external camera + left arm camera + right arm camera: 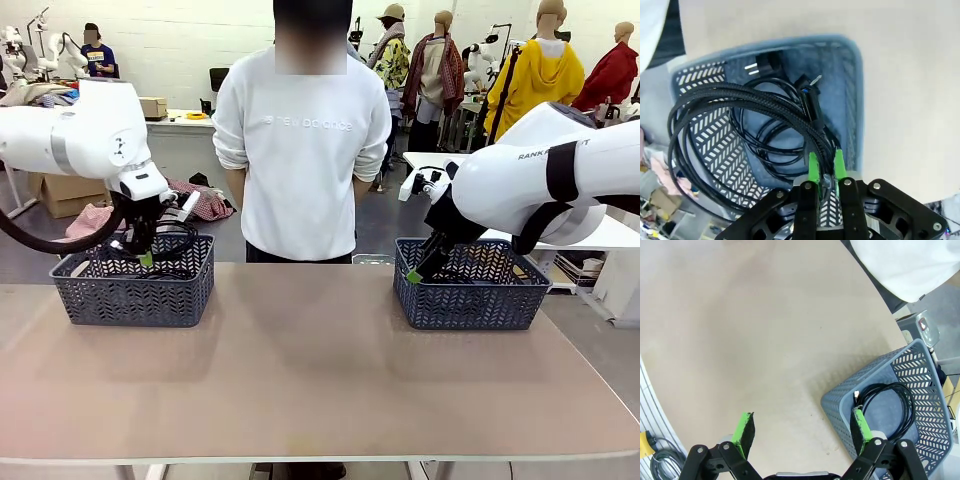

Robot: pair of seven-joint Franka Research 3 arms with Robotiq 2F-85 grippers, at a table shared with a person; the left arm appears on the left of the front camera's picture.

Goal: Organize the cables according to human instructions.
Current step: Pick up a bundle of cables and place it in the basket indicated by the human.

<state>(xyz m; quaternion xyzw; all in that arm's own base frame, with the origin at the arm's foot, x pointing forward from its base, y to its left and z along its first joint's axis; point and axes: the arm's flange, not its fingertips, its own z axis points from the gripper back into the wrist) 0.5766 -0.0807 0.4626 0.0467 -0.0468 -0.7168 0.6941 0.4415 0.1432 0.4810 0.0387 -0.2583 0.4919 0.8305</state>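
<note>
The left hand (826, 167) is clamped on a black cord (700, 120), its green pads (813, 167) pinching a few strands of the coil. The cord has a braided, woven look and is wound in a loose round coil that hangs above the left basket (132, 290), spilling partly past its rim in the left wrist view. Under it, on the basket floor, lies a smoother black cord (767, 135) with a two-pin plug (762, 67) near the far wall. The right hand (802, 427) has its fingers wide apart and holds nothing, one finger just over the right basket (470, 290). In that basket lies a thin glossy coil (887, 405), its plug (856, 396) near the basket wall. Both baskets stand on the table (320, 380), well apart. A person (300, 150) stands at the far side.
</note>
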